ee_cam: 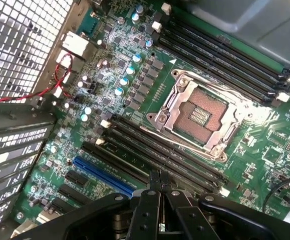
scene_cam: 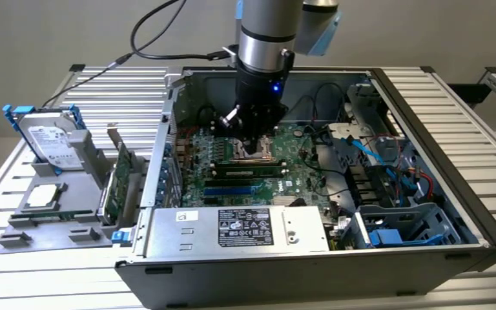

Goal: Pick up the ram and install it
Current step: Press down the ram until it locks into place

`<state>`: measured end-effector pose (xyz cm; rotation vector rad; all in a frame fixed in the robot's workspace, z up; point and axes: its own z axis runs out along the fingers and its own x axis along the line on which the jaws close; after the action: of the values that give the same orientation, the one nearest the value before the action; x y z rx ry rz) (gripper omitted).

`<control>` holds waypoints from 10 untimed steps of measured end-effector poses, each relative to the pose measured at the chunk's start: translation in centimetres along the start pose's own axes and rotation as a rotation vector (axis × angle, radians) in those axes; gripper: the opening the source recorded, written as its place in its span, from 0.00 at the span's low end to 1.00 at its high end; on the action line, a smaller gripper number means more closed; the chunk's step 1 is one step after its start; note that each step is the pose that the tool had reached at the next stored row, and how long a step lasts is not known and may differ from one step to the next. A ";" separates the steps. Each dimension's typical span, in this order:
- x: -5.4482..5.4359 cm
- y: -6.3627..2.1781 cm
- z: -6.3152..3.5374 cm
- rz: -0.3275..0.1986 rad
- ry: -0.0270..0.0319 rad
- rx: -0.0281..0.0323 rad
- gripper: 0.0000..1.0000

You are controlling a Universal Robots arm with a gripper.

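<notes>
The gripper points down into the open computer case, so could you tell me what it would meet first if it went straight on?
Probably the black memory slots beside the CPU socket: the gripper hangs just over them, fingers together, though depth is hard to judge.

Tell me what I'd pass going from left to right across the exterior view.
Blue-framed hard drive → upright green expansion card → green motherboard with the robot's claw above it → blue drive cage at the case's right side.

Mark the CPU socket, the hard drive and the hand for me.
CPU socket [ee_cam: 199, 116]: wrist view, on the bare pin field inside the metal frame.
Hard drive [scene_cam: 50, 139]: exterior view, on its label face.
Hand [ee_cam: 160, 176]: wrist view, between the fingertips.
</notes>
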<state>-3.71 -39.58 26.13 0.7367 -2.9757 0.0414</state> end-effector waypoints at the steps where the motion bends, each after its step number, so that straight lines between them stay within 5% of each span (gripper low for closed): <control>1: 0.0 0.00 0.00 0.008 0.0004 0.0029 0.11; 10: 0.0 0.00 0.00 0.089 0.0067 0.0198 0.11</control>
<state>-3.71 -39.58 26.14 0.6040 -3.0043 0.0784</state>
